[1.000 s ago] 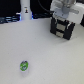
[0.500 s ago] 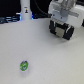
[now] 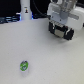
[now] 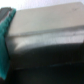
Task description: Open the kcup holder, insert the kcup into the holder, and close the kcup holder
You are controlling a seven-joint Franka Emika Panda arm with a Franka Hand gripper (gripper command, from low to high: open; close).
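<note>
Hanging above the white table [image 3: 45, 60] at the exterior view's upper right, the gripper [image 3: 63, 34] is seen below its white wrist housing. Two dark fingers [image 3: 56, 32] point downward with a gap visible between them, so they are spread, and nothing is pinched. The kcup [image 3: 23, 65], with its green top, lies on the table toward the exterior view's lower left, well apart from the gripper. A white bottle-like post [image 3: 25, 9] stands at the far edge. The kcup holder cannot be identified with certainty in the exterior view. In the wrist view, a blurred grey surface [image 4: 50, 22] and a teal edge [image 4: 6, 35] fill the frame; neither can be identified.
</note>
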